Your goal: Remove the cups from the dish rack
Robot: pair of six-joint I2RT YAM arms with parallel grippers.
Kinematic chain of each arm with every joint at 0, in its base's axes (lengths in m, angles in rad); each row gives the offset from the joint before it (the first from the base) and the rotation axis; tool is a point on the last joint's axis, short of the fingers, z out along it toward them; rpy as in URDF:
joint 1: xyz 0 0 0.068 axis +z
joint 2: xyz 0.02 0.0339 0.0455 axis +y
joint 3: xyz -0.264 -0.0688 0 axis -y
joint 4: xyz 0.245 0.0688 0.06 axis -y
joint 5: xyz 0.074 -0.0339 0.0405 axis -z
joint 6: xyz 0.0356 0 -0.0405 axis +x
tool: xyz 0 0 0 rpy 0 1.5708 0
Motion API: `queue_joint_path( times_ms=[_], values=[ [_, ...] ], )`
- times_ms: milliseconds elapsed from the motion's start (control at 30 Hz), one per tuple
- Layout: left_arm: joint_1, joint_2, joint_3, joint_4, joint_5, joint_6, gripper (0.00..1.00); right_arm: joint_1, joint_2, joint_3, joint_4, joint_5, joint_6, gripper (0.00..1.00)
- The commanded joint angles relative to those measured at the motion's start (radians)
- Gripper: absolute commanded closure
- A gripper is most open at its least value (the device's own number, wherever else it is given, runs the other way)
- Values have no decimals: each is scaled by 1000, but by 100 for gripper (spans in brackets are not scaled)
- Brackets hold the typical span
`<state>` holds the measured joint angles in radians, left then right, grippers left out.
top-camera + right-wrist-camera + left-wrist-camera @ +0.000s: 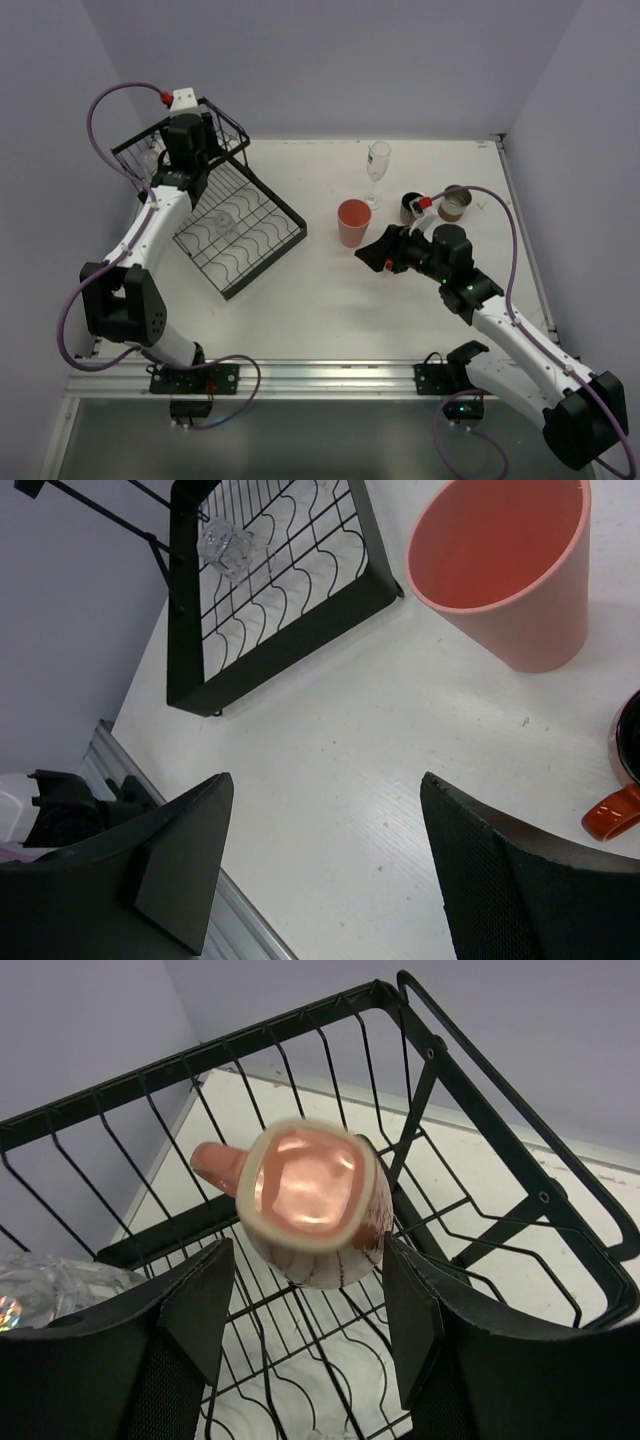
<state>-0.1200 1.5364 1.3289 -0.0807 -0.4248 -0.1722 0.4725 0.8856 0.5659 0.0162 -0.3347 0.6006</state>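
The black wire dish rack (262, 243) stands at the far left. My left gripper (190, 140) is open over its raised basket (120, 1090). A pink mug (310, 1200) lies in the basket just beyond my open left fingertips (210, 1300), its handle to the left; nothing is gripped. A clear glass (45, 1290) lies in the basket at the left. Another clear glass (222, 220) lies on the slotted tray, also in the right wrist view (222, 545). My right gripper (378, 253) is open and empty above the table, near the salmon tumbler (352, 222).
On the table stand the salmon tumbler (500, 570), a clear stemmed glass (377, 165), an orange-red mug (412, 207) and a brown-silvery cup (455, 204). The mug's handle shows at the right wrist view's edge (612, 810). Walls enclose the table on three sides.
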Motion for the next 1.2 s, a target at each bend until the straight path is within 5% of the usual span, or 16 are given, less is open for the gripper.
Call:
queue_joint_path(
  times_ms=[0,133,400,567,700,833,1167],
  values=[
    [0,54,78,-28,-19,16,34,6,-28,-3,36,-13,-7,22],
    [0,96,121,-53,-17,16,34,6,-27,-3,34,-12,-7,22],
    [3,149,179,-56,-52,33,11,6,-17,-1,36,-18,-10,22],
    [10,200,230,-59,-23,45,9,6,-7,2,39,-27,-12,22],
    [10,206,225,-53,30,10,18,6,-2,2,42,-30,-12,22],
    [10,99,145,31,66,-16,21,8,10,6,45,-35,-13,22],
    [10,62,260,-33,130,30,0,20,39,14,57,-46,-13,22]
  ],
)
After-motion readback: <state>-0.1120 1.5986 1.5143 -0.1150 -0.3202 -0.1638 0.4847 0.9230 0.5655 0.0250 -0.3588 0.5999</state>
